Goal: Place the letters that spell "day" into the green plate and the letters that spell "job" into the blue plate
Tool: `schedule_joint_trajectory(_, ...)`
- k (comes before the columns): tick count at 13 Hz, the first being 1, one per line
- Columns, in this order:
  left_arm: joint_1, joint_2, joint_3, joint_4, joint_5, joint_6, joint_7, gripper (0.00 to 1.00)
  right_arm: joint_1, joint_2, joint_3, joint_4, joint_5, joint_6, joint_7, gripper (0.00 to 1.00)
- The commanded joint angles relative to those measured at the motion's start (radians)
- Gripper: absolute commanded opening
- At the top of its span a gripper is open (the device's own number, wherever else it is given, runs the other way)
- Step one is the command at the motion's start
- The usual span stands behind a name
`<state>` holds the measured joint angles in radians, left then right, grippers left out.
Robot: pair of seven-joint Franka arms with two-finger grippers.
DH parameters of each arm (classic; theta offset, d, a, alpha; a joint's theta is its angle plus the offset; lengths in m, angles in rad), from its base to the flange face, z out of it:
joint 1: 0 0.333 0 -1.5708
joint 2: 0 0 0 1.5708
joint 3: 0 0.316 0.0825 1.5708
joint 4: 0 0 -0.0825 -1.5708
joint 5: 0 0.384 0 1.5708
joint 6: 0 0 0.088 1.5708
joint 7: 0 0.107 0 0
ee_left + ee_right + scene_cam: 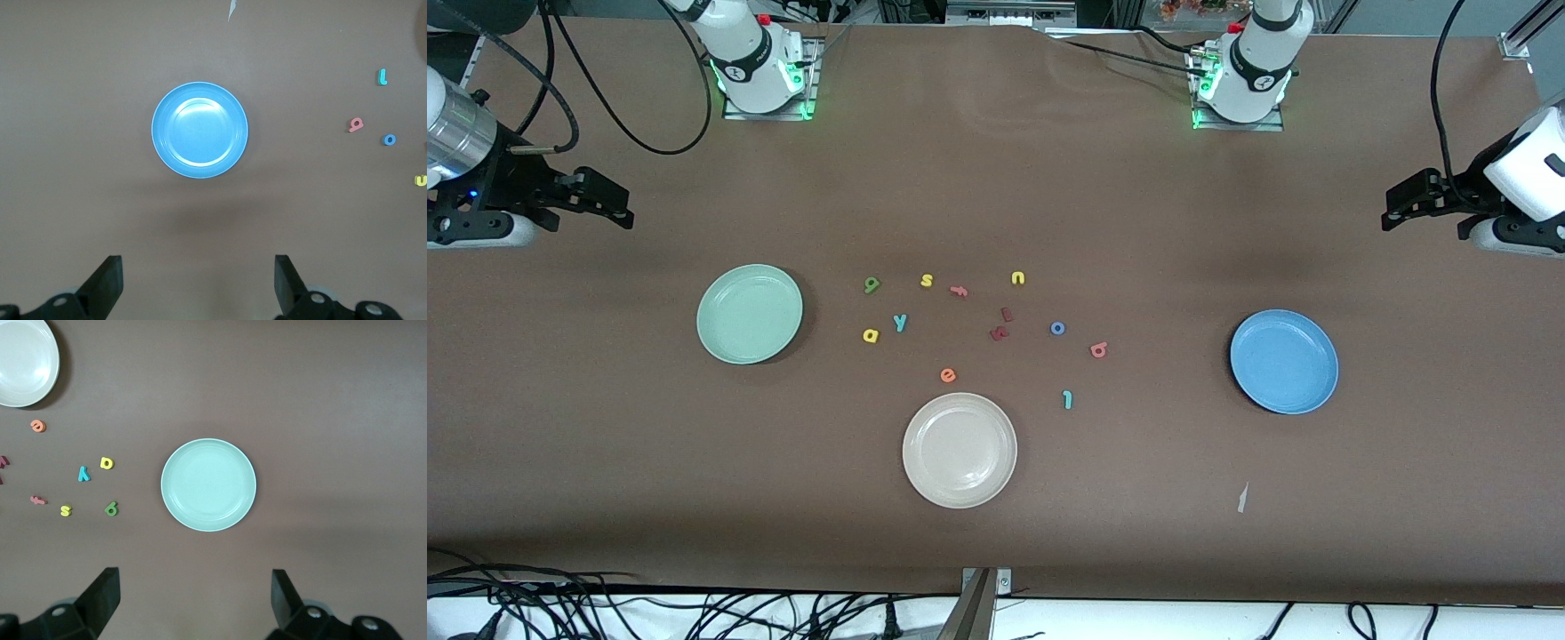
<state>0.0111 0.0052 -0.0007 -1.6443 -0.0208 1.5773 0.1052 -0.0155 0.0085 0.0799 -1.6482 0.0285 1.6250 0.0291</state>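
I count 0 of 6 letters placed so far: the green plate (749, 313) toward the right arm's end and the blue plate (1284, 361) toward the left arm's end both sit bare. Between them on the surface (996, 178) lie the green "d" (871, 284), yellow "a" (871, 335) and teal-blue "y" (900, 322), grouped nearer the green plate, while the blue "o" (1057, 328), salmon "b" (1099, 350) and teal "j" (1066, 400) lie nearer the blue plate. The cream plate (959, 450) and the spare letters stay out of this. The right gripper (609, 203) hangs near the green plate, the left gripper (1400, 206) near the blue plate; both have fingers spread wide, holding nothing. All 6 picks remain, I judge.
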Motion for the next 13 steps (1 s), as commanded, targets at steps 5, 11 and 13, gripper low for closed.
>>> schedule_joint_trajectory(5, -0.005, 0.004, 0.001, 0.015, -0.007, -0.017, -0.004, 1.0, 0.009, -0.008, 0.006, -0.005, -0.015, -0.002, 0.006, 1.0)
schedule_joint_trajectory(11, -0.005, 0.006, 0.001, 0.015, -0.007, -0.017, -0.004, 1.0, 0.017, -0.008, 0.005, -0.005, -0.013, -0.004, 0.006, 1.0)
schedule_joint_trajectory(13, -0.005, 0.006, 0.001, 0.015, -0.007, -0.017, -0.004, 1.0, 0.017, -0.008, 0.003, -0.005, -0.015, -0.004, 0.005, 1.0)
